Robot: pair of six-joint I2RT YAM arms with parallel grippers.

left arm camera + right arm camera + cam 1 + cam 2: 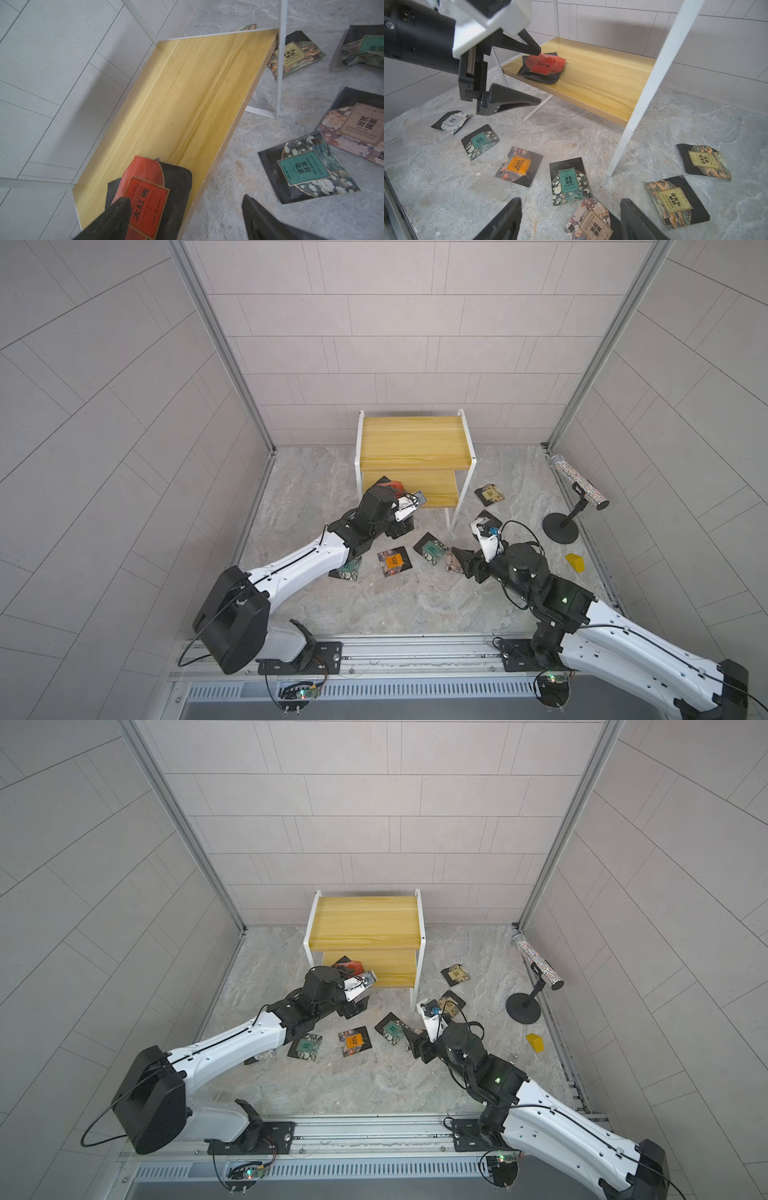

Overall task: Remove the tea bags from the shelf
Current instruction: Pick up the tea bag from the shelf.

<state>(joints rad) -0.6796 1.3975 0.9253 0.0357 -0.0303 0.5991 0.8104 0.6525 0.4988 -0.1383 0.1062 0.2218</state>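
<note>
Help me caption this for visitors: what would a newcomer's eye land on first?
The yellow two-tier shelf at the back wall stands out first, with one red tea bag lying on its lower board and the left gripper open at it. Next come the other tea bags scattered on the grey table in front, and the glittery tube on a black stand on the robot's right.
</note>
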